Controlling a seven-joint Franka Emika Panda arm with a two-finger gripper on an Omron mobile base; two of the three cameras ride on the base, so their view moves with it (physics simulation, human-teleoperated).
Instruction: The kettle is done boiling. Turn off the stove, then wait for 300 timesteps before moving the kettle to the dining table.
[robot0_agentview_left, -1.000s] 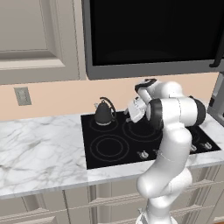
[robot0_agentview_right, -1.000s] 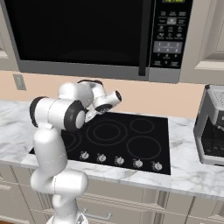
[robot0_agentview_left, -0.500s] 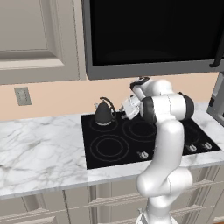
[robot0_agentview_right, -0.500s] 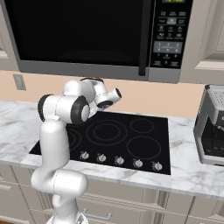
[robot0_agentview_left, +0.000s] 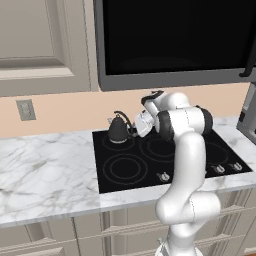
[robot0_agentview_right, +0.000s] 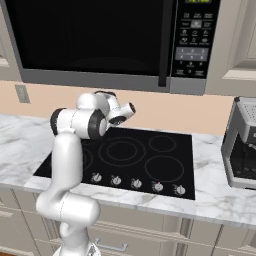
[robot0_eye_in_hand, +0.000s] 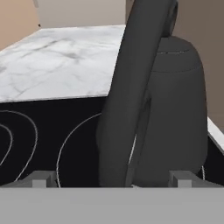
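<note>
A: You log the arm (robot0_agentview_left: 185, 200) as glossy white, built from rounded tubular links with a bulbous lower segment.

B: And the joints?

A: You see dark grey, near-black bands (robot0_agentview_right: 95, 124) where links meet, one at each big elbow housing. The hand (robot0_agentview_left: 134, 131) is white-cased with a dark ring behind it. In the hand view, its fingertips (robot0_eye_in_hand: 41, 178) are small, square, dull grey blocks.

Dark grey kettle (robot0_agentview_left: 119, 130) upright on black stove's (robot0_agentview_left: 125, 170) back-left burner (handle arched)
</note>
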